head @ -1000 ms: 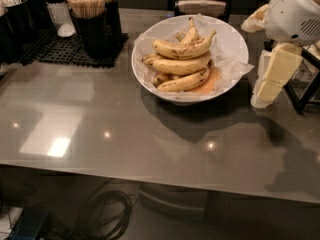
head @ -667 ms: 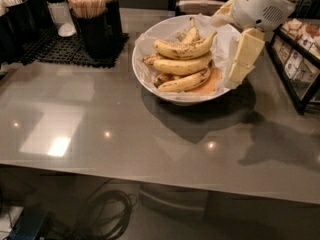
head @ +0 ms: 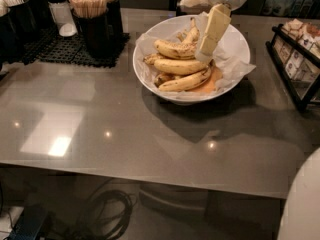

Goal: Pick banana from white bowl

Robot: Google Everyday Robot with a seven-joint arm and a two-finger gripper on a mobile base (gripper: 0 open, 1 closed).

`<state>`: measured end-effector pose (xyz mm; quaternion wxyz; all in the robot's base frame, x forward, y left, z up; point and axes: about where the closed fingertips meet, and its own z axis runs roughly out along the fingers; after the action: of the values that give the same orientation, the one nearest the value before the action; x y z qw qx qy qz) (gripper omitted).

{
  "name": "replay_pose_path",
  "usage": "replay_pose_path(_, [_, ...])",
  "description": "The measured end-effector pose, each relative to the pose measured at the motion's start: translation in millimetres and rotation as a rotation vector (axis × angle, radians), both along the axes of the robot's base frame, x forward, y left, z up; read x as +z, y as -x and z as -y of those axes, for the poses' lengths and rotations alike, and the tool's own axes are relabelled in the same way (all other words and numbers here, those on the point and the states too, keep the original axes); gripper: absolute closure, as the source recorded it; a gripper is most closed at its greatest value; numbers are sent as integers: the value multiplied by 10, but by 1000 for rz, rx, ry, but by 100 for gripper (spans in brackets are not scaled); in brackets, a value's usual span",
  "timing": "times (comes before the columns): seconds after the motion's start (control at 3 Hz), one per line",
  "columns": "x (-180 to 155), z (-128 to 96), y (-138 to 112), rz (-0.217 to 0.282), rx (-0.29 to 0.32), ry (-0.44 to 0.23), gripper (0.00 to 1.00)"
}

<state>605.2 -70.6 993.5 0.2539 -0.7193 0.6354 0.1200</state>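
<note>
The white bowl (head: 150,76), lined with crumpled white paper, stands at the back middle of the grey table and holds a pile of several yellow bananas. The banana (head: 175,49), long, curved and brown-speckled, lies on top of the pile. My gripper (head: 204,54) hangs down from the top of the camera view over the right half of the bowl. Its cream-coloured tip is at the right end of the top banana, touching or just above it. It holds nothing that I can see.
A black holder with wooden sticks (head: 91,6) and dark containers stand on a black mat (head: 55,51) at the back left. A black rack with packets (head: 299,59) stands at the right edge. The table (head: 125,134) stretches toward me. A white robot part (head: 305,204) shows at lower right.
The gripper has moved left from beside the bowl's right rim to above the bananas inside the bowl. The bananas and the bowl have not moved.
</note>
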Motion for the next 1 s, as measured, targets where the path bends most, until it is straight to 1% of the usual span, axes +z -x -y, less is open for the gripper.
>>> replay_pose_path(0.33, [-51, 180, 30, 11, -76, 7, 0])
replay_pose_path(0.67, [-95, 151, 7, 9, -76, 5, 0])
replay_pose_path(1.0, [-201, 129, -73, -2, -80, -9, 0])
